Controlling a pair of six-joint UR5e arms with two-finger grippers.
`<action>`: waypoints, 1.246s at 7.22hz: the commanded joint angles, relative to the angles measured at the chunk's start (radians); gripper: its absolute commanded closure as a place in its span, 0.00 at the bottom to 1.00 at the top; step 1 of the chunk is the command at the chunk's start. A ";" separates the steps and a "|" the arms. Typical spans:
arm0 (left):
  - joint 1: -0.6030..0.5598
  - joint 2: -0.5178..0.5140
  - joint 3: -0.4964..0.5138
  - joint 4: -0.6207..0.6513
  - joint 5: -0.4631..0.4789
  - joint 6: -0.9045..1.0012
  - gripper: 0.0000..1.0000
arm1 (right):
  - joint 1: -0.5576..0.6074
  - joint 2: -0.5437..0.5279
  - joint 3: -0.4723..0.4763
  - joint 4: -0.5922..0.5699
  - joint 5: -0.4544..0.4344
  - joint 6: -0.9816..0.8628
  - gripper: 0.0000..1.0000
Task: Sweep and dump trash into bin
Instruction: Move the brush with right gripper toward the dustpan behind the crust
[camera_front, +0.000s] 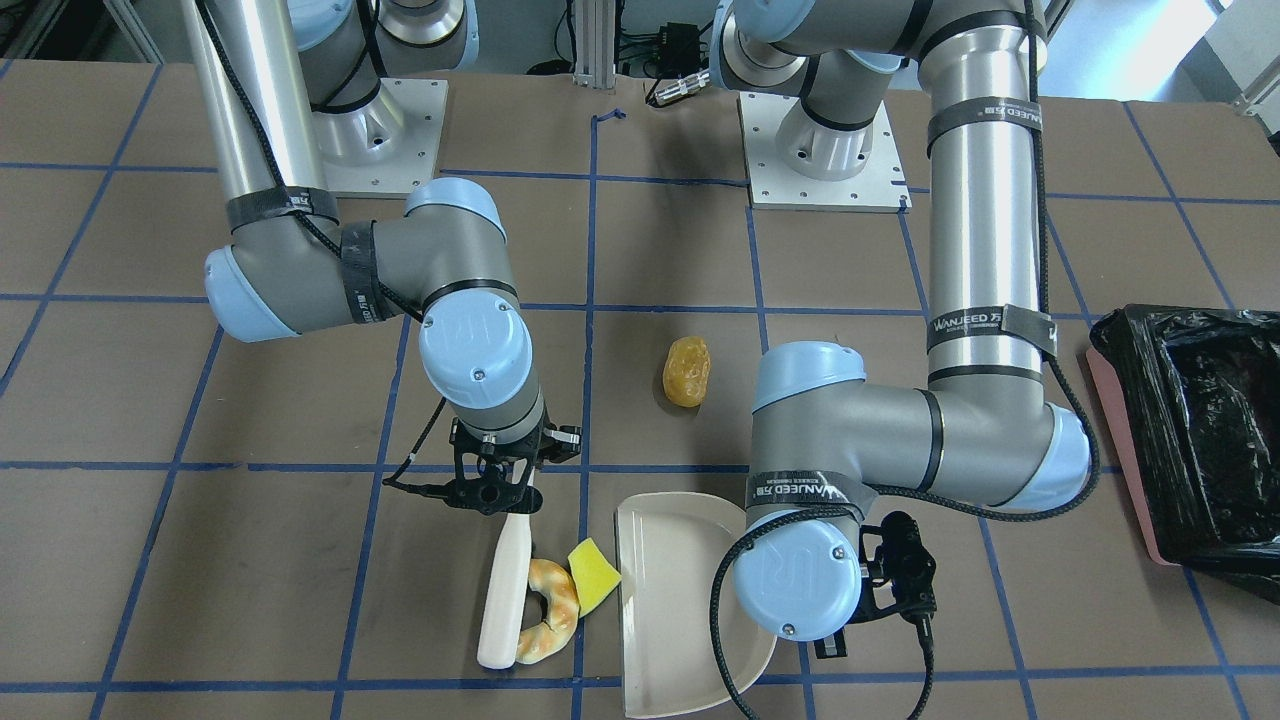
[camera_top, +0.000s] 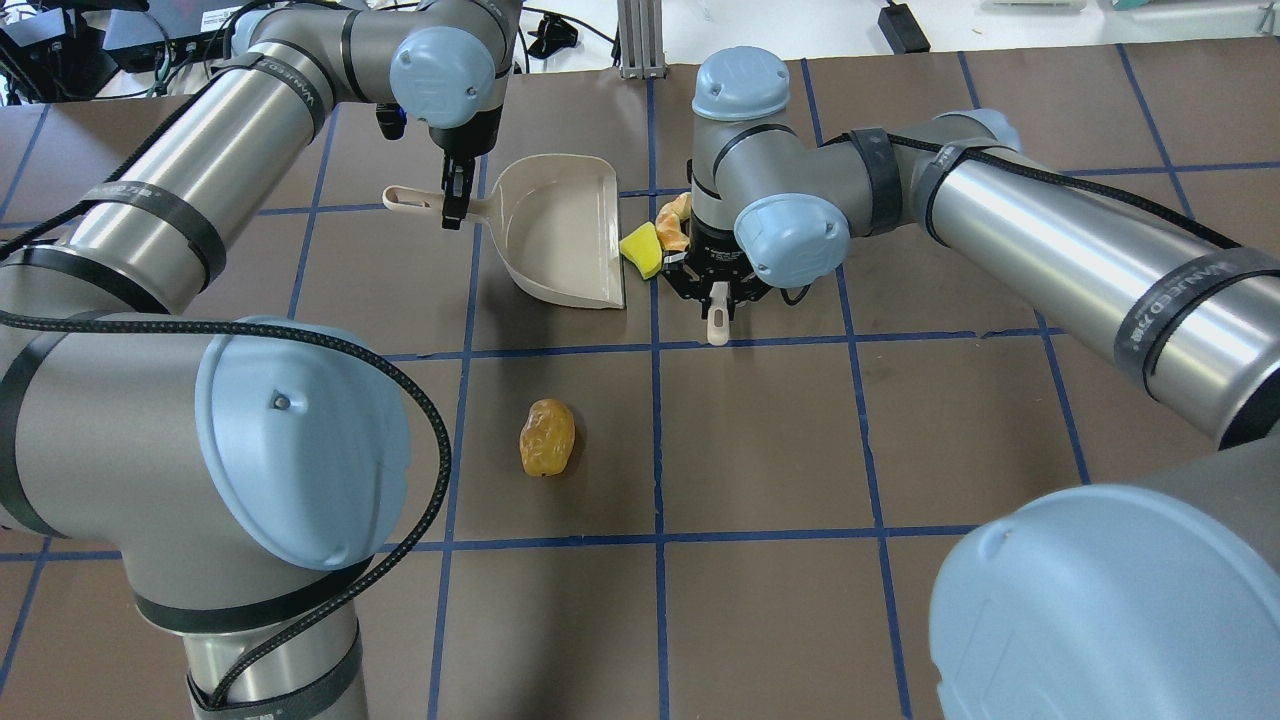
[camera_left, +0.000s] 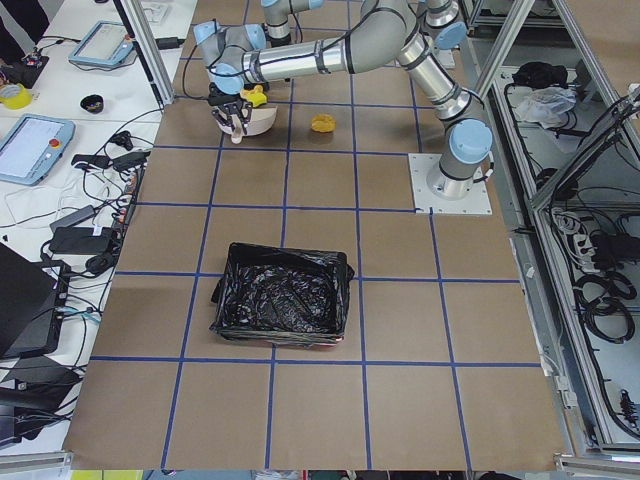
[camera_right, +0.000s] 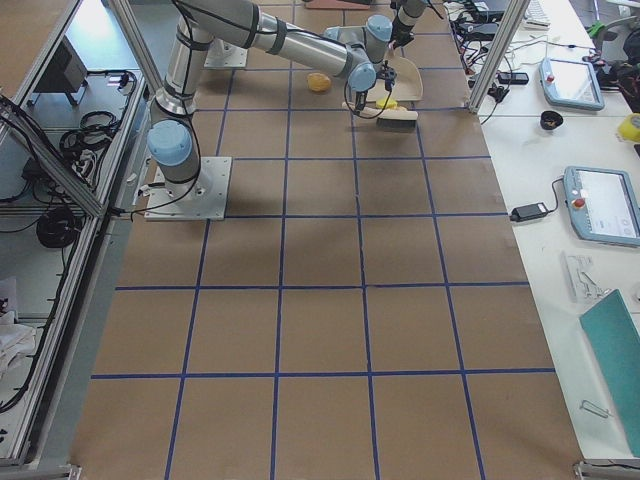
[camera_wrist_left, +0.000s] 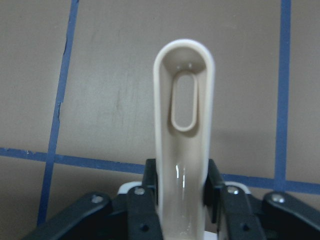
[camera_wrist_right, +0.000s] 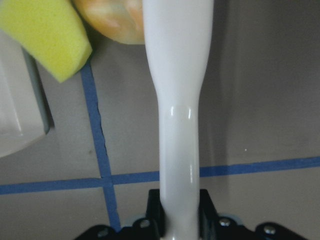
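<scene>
Evidently sweeping: right claw (camera_front: 497, 492) clenched the brush (camera_front: 505, 590), left claw (camera_top: 455, 205) the dustpan (camera_top: 555, 235).
Low, straight pushing seemed best for wedge (camera_front: 594, 575) and croissant (camera_front: 552, 612).

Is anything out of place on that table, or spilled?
Nothing is spilled or broken. The amber lump lies alone, well away from the croissant piece and yellow wedge, which sit between the brush and the dustpan.

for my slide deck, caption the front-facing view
Right gripper holds a white brush beside the croissant piece and yellow wedge next to the beige dustpan; an amber lump lies apart.
</scene>
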 joint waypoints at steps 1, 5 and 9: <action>0.000 0.002 0.000 -0.001 -0.005 0.000 1.00 | 0.038 0.008 -0.001 -0.010 0.037 0.058 1.00; -0.002 0.000 0.000 0.001 -0.021 0.002 1.00 | 0.122 0.066 -0.093 -0.018 0.100 0.195 1.00; -0.002 0.005 -0.003 0.037 -0.083 0.044 1.00 | 0.144 0.080 -0.124 -0.018 0.171 0.255 1.00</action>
